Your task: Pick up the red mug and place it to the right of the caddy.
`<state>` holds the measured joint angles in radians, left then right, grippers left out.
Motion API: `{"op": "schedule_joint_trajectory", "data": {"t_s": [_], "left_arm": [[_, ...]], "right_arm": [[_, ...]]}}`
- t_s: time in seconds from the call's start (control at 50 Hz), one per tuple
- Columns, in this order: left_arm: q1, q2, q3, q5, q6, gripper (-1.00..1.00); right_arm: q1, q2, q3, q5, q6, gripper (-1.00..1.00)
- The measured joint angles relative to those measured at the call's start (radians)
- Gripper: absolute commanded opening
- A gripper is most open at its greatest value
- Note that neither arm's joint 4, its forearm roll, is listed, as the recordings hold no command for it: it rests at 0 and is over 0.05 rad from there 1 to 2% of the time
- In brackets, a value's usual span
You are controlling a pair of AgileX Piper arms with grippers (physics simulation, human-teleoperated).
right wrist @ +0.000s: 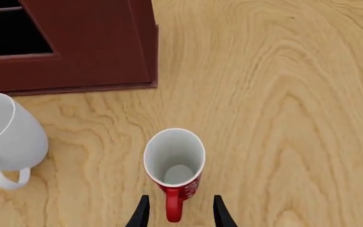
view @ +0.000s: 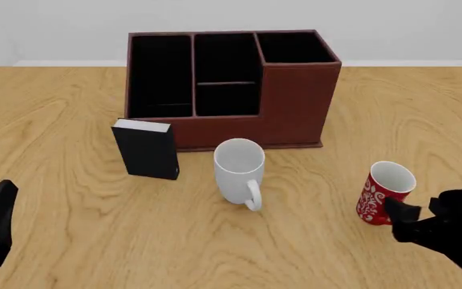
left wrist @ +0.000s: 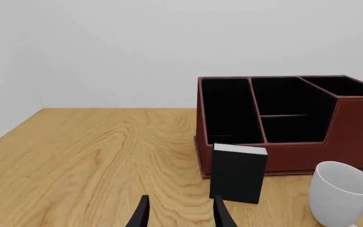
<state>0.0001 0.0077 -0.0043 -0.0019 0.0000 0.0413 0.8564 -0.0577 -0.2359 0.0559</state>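
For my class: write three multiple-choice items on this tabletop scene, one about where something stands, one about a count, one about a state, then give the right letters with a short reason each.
1. In the front view, where does the red mug stand relative to the white mug?
A. To its right
B. To its left
C. Inside the caddy

2. How many mugs are on the table?
A. One
B. Two
C. Three

3. What is the right gripper doing?
A. Shut on the white mug
B. Open, fingers either side of the red mug's handle
C. Holding the black box

Answers:
1 A: the red mug stands nearer the right edge, apart from the white one.
2 B: one red and one white mug stand in front of the caddy.
3 B: the right wrist view shows the handle between the spread fingers, mug upright on the table.
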Motion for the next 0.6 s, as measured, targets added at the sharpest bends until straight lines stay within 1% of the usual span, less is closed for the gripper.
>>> {"op": "schedule_joint_trajectory", "data": {"t_s": [0.6], "left_arm": [[0.0, 0.0, 0.0, 0.0, 0.0, 1.0]], "right_arm": [[0.016, 0.195, 0.034, -0.182, 0.011, 1.0]]}}
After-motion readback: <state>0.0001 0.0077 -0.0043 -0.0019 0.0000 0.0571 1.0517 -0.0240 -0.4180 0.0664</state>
